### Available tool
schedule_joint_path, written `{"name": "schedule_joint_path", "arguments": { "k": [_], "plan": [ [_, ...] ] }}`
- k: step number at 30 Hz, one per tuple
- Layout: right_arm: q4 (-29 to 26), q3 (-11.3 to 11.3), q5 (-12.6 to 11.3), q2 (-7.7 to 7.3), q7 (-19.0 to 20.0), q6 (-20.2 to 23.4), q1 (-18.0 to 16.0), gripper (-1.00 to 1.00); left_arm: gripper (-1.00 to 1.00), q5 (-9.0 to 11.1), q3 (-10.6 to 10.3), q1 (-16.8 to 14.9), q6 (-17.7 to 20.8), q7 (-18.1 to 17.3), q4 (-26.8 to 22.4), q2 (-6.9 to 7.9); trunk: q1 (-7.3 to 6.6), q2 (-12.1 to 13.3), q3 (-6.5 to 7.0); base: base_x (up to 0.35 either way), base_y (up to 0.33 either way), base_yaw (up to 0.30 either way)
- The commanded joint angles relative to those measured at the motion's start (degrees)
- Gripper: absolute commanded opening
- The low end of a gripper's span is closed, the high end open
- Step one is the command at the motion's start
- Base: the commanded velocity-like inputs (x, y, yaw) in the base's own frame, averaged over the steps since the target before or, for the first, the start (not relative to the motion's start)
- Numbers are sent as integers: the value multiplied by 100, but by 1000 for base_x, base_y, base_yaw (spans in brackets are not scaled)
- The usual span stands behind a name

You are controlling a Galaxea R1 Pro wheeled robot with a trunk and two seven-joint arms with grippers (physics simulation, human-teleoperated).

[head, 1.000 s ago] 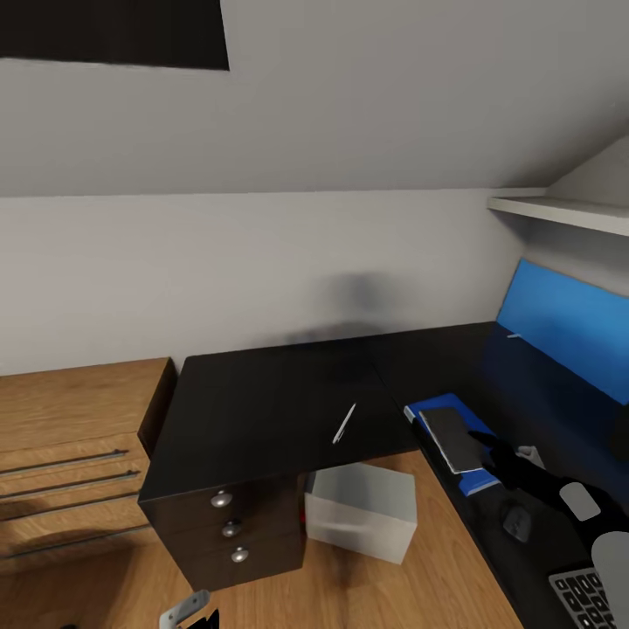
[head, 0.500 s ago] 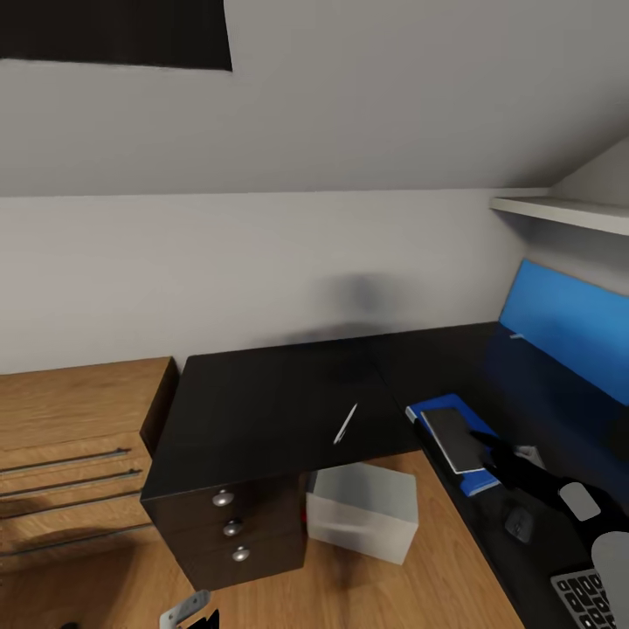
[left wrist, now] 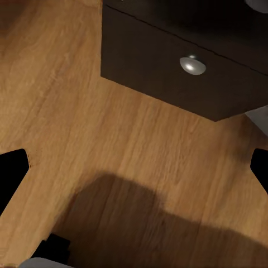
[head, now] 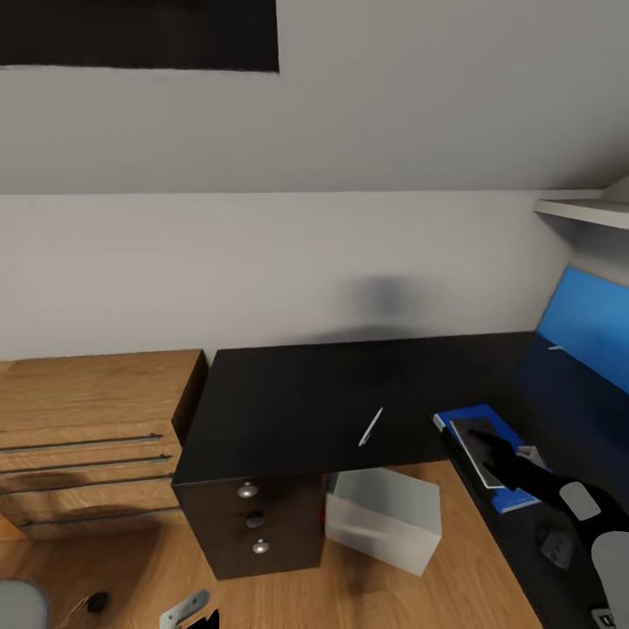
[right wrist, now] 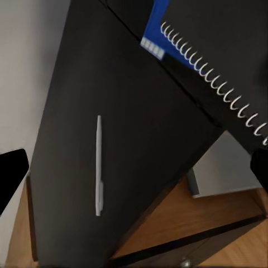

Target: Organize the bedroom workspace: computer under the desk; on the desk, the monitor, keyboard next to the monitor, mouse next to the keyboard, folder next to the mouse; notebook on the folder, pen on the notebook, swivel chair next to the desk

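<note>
The black desk [head: 297, 411] carries the white pen [head: 370, 427] near its inner corner. The blue folder [head: 511, 500] lies on the desk's right wing with the dark notebook [head: 476, 441] stacked on it. My right gripper [head: 507, 450] hovers open over the notebook. In the right wrist view the pen [right wrist: 99, 164], the notebook's spiral edge [right wrist: 218, 78] and the folder [right wrist: 153, 28] lie ahead of the open right gripper [right wrist: 135, 173]. The mouse [head: 556, 546] sits nearer on the wing. The grey computer [head: 384, 515] stands on the floor under the desk. My left gripper [head: 196, 611] hangs low and open [left wrist: 134, 170] over the floor. The monitor is out of view.
A light-wood drawer chest [head: 87, 428] adjoins the desk's left end. The desk's drawer unit [head: 253, 524] with silver knobs [left wrist: 192, 65] faces me. A blue upright panel [head: 590, 336] and a white shelf [head: 581, 210] stand at the right. A grey corner [head: 17, 603] and black castor [head: 98, 601] show lower left.
The camera has swung left, so everything has shifted right in the picture. A grey corner and a castor have come into view at lower left. The right gripper stays over the notebook.
</note>
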Motion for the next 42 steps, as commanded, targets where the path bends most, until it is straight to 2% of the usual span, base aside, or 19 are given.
{"name": "schedule_joint_path", "arguments": {
  "k": [1, 13, 35, 42],
  "plan": [
    [-2, -30, -11, 0, 7, 40, -5, 100, 100, 47, 12, -5, -13, -2, 3, -4, 0, -4, -6, 0, 0, 248],
    [-19, -30, -13, -6, 45, 40, -5, 100, 100, 47, 12, -5, -13, -2, 3, -4, 0, -4, -6, 0, 0, 251],
    [-27, -22, -18, 11, 351, 32, -4, 100, 100, 45, 12, -5, -13, -2, 11, -4, 0, -4, -6, 0, 0, 252],
    [-27, -15, -15, 22, 508, 30, -2, 100, 100, 45, 12, -5, -13, -2, 12, -4, 0, -4, -6, 0, 0, 127]
  ]
}}
